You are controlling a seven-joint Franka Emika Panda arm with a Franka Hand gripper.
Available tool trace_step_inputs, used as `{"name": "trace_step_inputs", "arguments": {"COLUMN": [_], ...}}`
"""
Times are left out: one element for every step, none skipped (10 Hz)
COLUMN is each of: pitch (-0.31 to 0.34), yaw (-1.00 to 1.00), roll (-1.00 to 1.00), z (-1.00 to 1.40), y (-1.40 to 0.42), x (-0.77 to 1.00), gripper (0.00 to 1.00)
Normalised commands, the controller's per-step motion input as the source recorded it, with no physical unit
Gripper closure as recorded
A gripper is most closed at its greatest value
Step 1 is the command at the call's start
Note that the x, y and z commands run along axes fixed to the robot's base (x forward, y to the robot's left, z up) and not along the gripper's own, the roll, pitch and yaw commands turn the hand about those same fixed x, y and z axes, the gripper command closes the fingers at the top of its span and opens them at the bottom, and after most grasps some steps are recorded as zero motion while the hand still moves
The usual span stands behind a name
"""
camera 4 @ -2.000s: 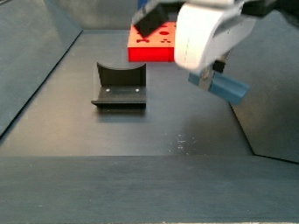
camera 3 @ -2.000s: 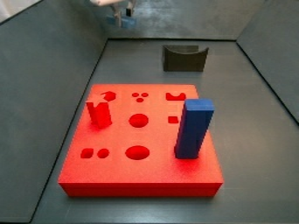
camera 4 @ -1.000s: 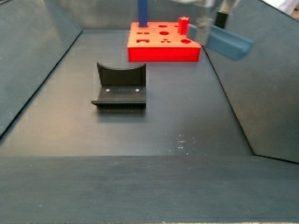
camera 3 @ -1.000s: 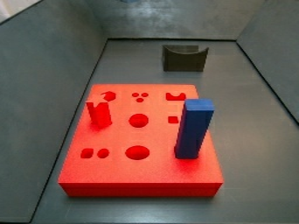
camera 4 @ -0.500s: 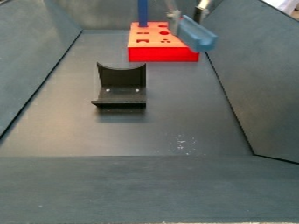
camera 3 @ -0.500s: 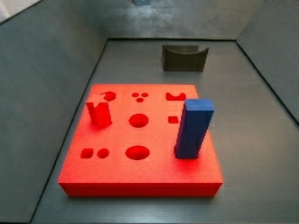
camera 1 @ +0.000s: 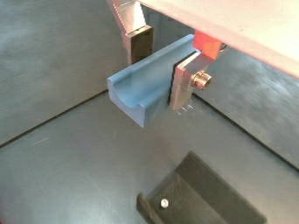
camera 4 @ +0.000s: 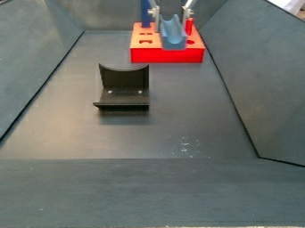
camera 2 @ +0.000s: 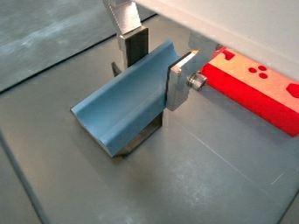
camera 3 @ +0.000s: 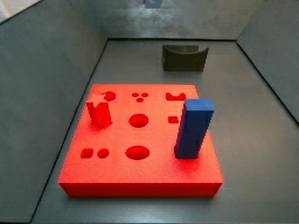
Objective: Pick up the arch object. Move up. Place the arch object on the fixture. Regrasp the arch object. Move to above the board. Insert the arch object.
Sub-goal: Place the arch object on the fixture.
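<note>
My gripper is shut on the arch object, a pale grey-blue block with a curved channel along one side, and holds it in the air. Both wrist views show it pinched between the silver fingers. The fixture, a dark block with a U-shaped notch, sits on the floor below; it also shows in both side views. In a side view the arch object hangs in front of the red board. The board has round, square and arch-shaped holes.
A tall saturated-blue pillar and a red peg stand on the board. Dark sloping walls close in the floor on both sides. The board's red edge lies beside the gripper in a wrist view.
The gripper has carried the arch object up and away from the side wall, toward the middle of the bin, and it now hangs in line with the fixture and board.
</note>
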Motion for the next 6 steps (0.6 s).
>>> {"name": "trace_step_inputs", "arguments": {"pitch": [0.167,0.163,-0.032,-0.032,-0.014,-0.003], "yaw": [-0.22,-0.15,0.03,0.03,0.03,0.02], "roll": [-0.13,-0.13,-1.00,-1.00,-1.00,-1.00], "z": [0.00,0.00,0.01,0.01,0.00,0.00], "y": [-0.03,-0.02,-0.25,-0.24,-0.14,-0.12], "x": [0.91,0.85,1.00,1.00,1.00,1.00], "gripper": [1.00,1.00,1.00,1.00,1.00,1.00]}}
